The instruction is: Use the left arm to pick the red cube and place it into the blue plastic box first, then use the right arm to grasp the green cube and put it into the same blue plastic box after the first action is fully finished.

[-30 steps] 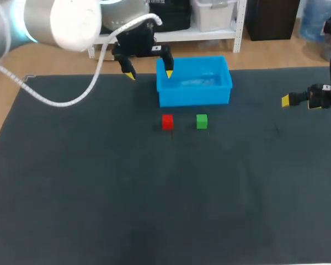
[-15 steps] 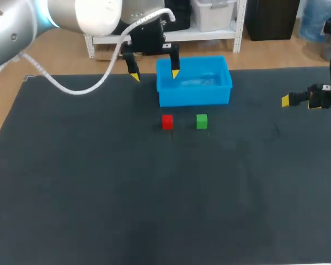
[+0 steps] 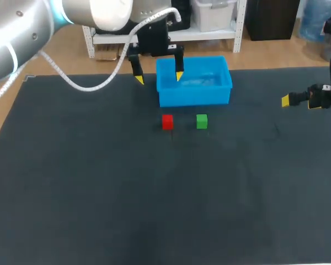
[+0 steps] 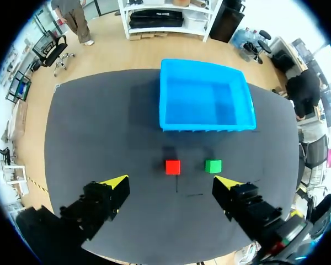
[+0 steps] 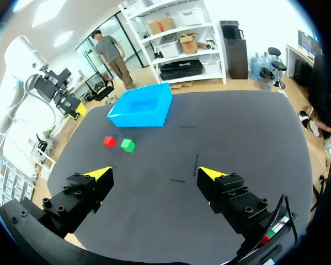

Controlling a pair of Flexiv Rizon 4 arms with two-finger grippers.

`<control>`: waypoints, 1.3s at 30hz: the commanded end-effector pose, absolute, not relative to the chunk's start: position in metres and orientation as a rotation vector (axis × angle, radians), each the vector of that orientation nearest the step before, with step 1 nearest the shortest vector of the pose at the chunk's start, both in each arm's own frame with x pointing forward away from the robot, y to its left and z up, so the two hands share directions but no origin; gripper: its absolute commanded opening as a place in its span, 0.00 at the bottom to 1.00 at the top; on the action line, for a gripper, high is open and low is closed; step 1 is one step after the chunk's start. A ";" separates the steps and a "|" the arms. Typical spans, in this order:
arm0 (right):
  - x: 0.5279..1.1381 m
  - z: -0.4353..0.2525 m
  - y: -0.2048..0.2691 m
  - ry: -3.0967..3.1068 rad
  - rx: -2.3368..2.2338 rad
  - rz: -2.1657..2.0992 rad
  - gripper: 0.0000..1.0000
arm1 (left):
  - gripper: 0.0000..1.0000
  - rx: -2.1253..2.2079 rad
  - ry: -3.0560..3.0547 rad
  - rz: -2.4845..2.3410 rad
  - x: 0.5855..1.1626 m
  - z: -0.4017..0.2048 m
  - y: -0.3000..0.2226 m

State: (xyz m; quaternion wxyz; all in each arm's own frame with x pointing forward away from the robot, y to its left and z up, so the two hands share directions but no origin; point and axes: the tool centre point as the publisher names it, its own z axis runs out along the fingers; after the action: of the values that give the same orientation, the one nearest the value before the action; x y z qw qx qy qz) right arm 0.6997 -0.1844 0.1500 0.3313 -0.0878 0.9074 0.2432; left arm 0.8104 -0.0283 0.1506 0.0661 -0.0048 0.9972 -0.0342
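The red cube (image 3: 167, 122) is seen on the dark bench (image 3: 99, 193) just above the frame's centre, with the green cube (image 3: 202, 121) near it on the right, not touching. The blue plastic box (image 3: 194, 98) is set just behind them, upper centre. The left pincer (image 3: 159, 78) is held at the box's left end, fingers spread wide, one tip apparently over the rim. The right pincer (image 3: 287, 100) is found at the right edge, well apart from the cubes, fingers likewise parted
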 end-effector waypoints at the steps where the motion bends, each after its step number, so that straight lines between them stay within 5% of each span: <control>1: 0.700 0.150 -0.184 2.372 -0.231 0.636 1.00 | 1.00 -0.001 3.057 -0.081 0.817 0.149 -0.036; 39: 0.700 0.150 -0.184 2.372 -0.231 0.636 1.00 | 1.00 0.075 3.122 0.044 0.808 0.101 -0.043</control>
State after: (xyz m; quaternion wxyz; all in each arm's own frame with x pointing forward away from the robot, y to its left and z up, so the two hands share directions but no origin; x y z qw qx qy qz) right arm 0.6997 -0.1844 0.1500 0.3313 -0.0878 0.9074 0.2432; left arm 0.8002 -0.0392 0.1035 0.0164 0.0236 0.9995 0.0113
